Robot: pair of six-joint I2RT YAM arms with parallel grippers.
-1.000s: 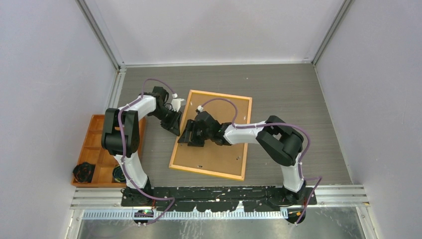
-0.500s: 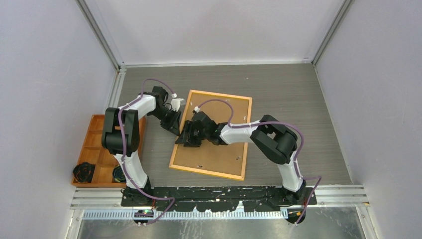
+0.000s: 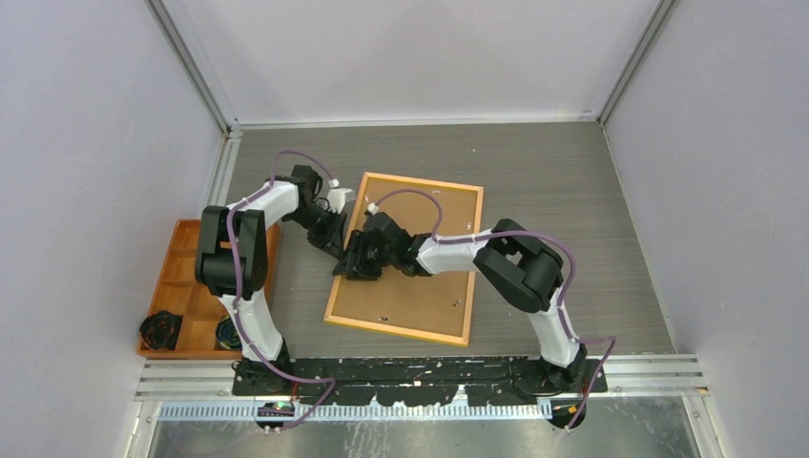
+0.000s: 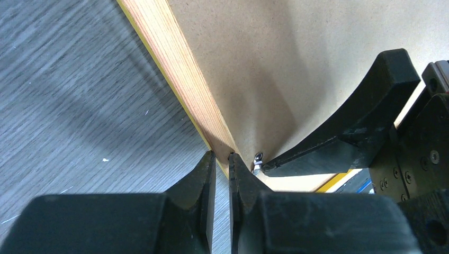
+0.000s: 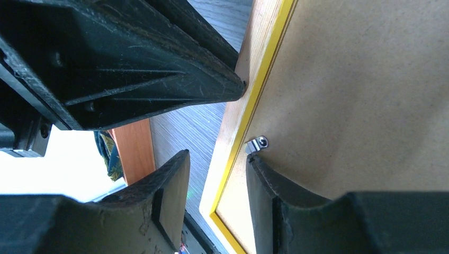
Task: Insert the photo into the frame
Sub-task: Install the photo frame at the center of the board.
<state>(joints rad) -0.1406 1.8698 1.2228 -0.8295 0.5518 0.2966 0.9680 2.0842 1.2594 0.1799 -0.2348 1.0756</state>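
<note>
Seen from above, the frame lies back up at the middle of the table. Only the wrist views show my left gripper nearly closed at its left edge and my right gripper open astride that edge, beside a clip.

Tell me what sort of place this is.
Probably a lab robot test cell: a left arm and right arm bolted at the edge of a grey wood-grain table, boxed in by pale walls with aluminium rails. A picture frame lies on it, an orange tray alongside.
</note>
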